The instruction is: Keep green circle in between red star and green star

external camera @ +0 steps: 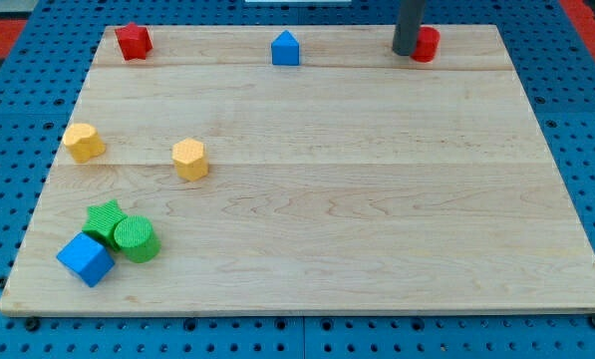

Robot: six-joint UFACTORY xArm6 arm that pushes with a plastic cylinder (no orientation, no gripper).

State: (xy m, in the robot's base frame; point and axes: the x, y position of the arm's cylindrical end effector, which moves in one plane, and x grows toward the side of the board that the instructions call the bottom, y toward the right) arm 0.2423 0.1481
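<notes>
The green circle [137,239] lies at the board's lower left, touching the green star [104,220] on its upper left. The red star [133,41] sits at the board's top left corner, far above both. My tip [405,52] is at the view's top right, right beside a red block [426,44] and far from the green blocks. The rod comes down from the view's top edge.
A blue cube [85,259] touches the green star at the lower left. A yellow heart-like block [83,142] and a yellow hexagon [189,159] lie at mid left. A blue pentagon-like block [285,48] sits at top centre. The wooden board [377,199] lies on blue pegboard.
</notes>
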